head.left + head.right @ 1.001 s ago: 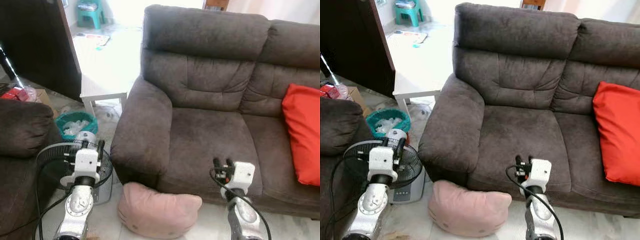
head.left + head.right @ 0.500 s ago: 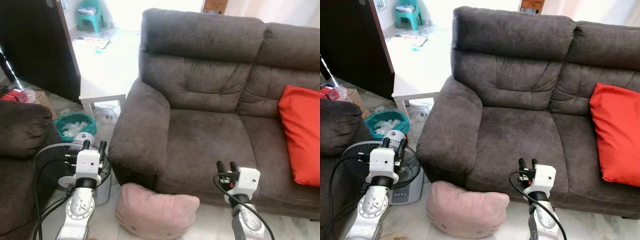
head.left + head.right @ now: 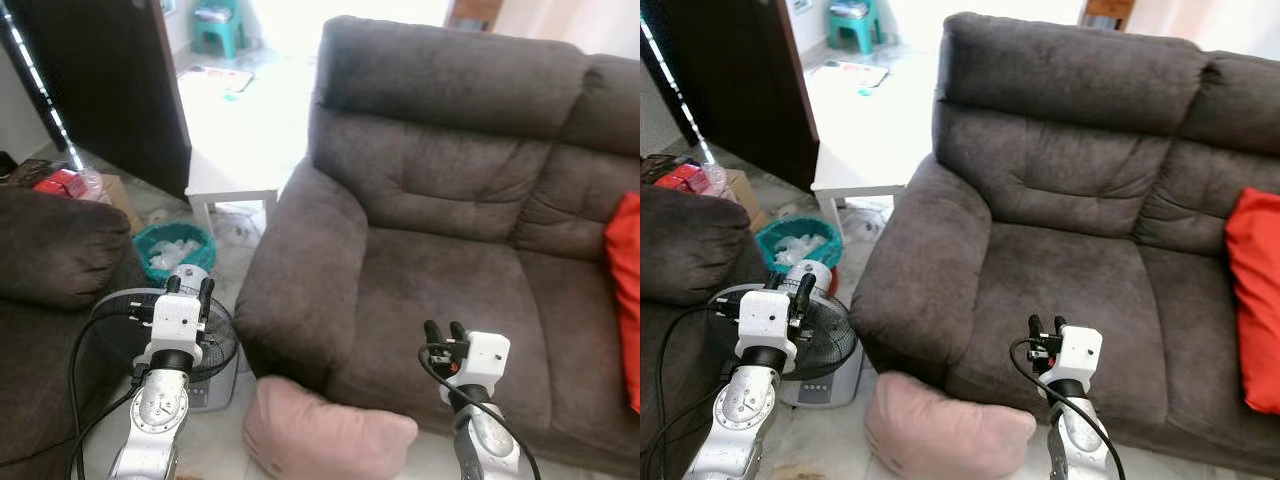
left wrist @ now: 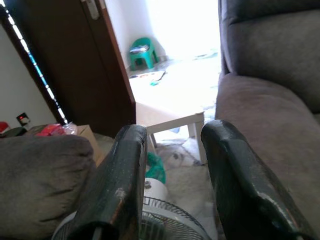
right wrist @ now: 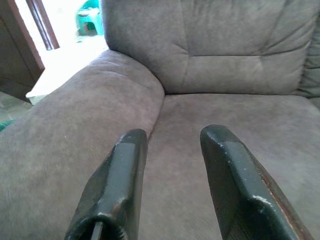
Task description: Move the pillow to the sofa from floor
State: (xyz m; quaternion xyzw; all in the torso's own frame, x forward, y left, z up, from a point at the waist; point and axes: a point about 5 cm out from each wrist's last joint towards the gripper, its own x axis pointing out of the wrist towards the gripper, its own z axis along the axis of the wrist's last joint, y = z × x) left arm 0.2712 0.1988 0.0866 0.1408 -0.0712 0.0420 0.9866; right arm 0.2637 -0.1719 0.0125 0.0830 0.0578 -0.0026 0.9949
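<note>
Currently, the pink pillow (image 3: 325, 438) lies on the floor (image 3: 825, 430), pressed against the front base of the dark grey sofa (image 3: 440, 290) below its armrest, at roughly 6 o'clock in the head views. The left gripper (image 3: 188, 287) is raised on a forearm pointing up toward 12 o'clock, positioned in front of a floor fan (image 3: 830, 345) at about 10 o'clock from the pillow; its two black fingers (image 4: 120, 190) stand moderately apart with nothing between them. The right gripper (image 3: 443, 331) is likewise held upright at about 2 o'clock from the pillow, over the front edge of the seat cushion; its fingers (image 5: 122, 185) are parted by a similar gap and hold nothing. Neither gripper touches the pillow. A red cushion (image 3: 1252, 300) leans on the sofa seat at 3 o'clock. A green basket (image 3: 172, 250) and a white side table (image 3: 235, 165) stand beyond the fan, toward 11 o'clock.
</note>
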